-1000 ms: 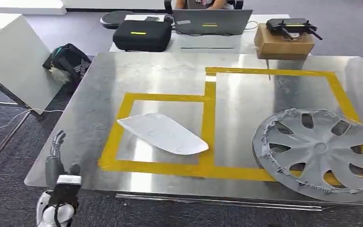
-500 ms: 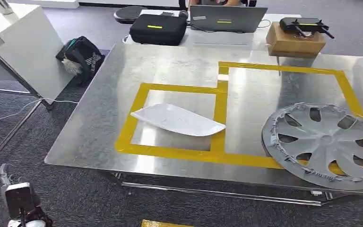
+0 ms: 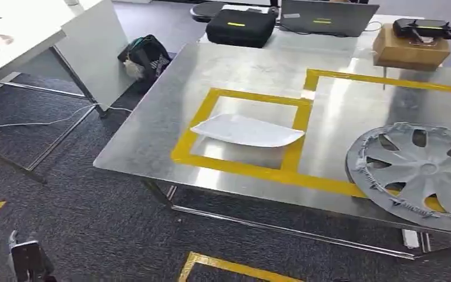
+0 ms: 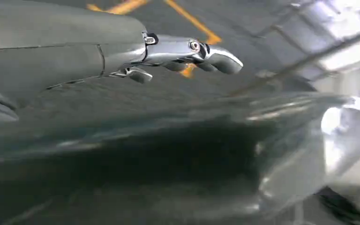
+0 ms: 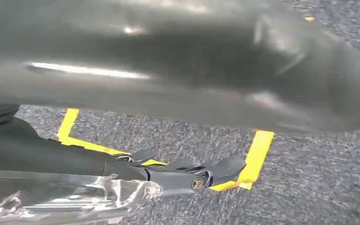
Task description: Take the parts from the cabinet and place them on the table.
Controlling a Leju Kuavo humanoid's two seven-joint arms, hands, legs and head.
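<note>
A white curved panel [image 3: 246,130] lies inside the small yellow-taped square on the steel table [image 3: 147,141]. A grey wheel cover [image 3: 423,173] rests flat at the table's right end, across the larger taped square. My left hand [image 3: 26,259] hangs low at the bottom left, well clear of the table and over the carpet. In the left wrist view this left hand [image 4: 187,51] holds nothing, its fingers stretched out. My right hand [image 5: 187,173] also hangs over the carpet with fingers extended and nothing in them.
Behind the table stand a black case [image 3: 239,26], a laptop [image 3: 329,10] and a cardboard box [image 3: 410,50] with a black controller [image 3: 426,28]. A black bag [image 3: 147,56] and a cable [image 3: 35,124] lie beside a white desk [image 3: 88,47]. Yellow tape [image 3: 229,267] marks the carpet.
The whole view has swung left and backed off, so the table now sits further right and further away. My left hand has dropped from the table's front edge to hang low.
</note>
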